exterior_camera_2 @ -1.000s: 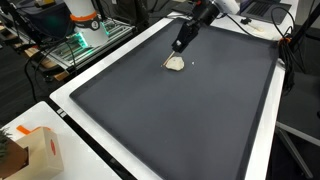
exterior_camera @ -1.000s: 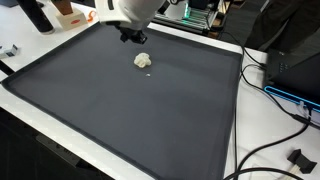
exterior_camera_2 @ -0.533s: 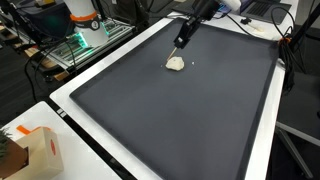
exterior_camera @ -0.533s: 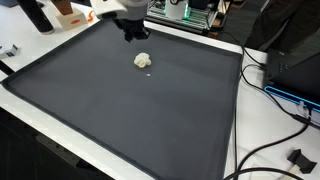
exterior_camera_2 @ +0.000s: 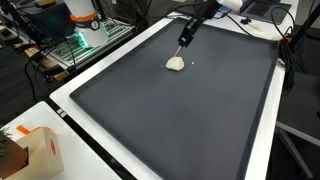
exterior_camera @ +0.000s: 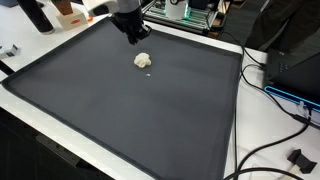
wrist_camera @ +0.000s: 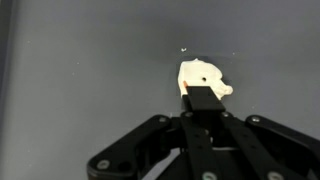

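**Occlusion and visibility**

- In the wrist view, the near edge of the small cream-white crumpled lump (wrist_camera: 207, 76) was covered by the black Robotiq gripper (wrist_camera: 203, 97). The lump's material could not be determined.
- The arm above the gripper was cut off at the top edge in both exterior views.
- The black cables (exterior_camera: 268, 152) at the table's side overlapped and could not be counted reliably.

**Gripper state**

- The fingertips were seen pressed together as a single dark block, with a thin pale stick-like thing clamped between them.
- The gripper (exterior_camera: 134, 33) (exterior_camera_2: 184, 39) was held above the mat, near the lump but apart from it.

**Location of the lump**

- The lump (exterior_camera: 143, 61) (exterior_camera_2: 175, 64) lay on the large dark grey rectangular mat (exterior_camera: 130, 120) (exterior_camera_2: 170, 120), towards the mat's far end from the brown cardboard box.
- The mat was laid on a white table (exterior_camera_2: 75, 125).

**Count**

- One lump, one stick-like thing and one gripper were recorded.
- One tiny pale speck (exterior_camera: 150, 73) (wrist_camera: 184, 48) was seen just beside the lump.
- One brown cardboard box (exterior_camera_2: 42, 152) was seen at a table corner.

**Markings**

- An orange marking (exterior_camera_2: 22, 130) was visible on the box. It was too small to be read.
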Robot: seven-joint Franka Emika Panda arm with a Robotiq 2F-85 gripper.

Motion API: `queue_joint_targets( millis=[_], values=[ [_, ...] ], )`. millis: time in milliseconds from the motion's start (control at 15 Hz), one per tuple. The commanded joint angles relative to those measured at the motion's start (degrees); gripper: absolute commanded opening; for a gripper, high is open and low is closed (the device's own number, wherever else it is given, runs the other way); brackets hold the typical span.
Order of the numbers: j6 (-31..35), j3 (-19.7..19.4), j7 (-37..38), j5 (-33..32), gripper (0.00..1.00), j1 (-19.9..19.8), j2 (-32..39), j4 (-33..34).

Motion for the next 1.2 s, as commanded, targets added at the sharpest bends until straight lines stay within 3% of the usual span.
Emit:
queue_joint_targets(
  millis=[0, 267, 333, 600, 667, 1133],
  values=[
    [2.58, 1.16, -2.79, 4.38, 0.03, -2.0, -1.24, -2.4],
    [4.85, 1.15, -2.75, 7.78, 0.03, -2.48, -0.95, -2.5],
    [2.6, 0.55, -1.99, 5.62, 0.13, -1.5, -0.02, -0.54],
    [3.3, 0.57, -2.0, 6.22, 0.13, -1.63, -0.02, -0.55],
    [3.32, 0.58, -2.0, 6.23, 0.03, -1.63, -0.02, -0.56],
    [4.06, 1.9, -9.54, 8.92, 0.03, -3.3, 0.48, -1.3]
  ],
)
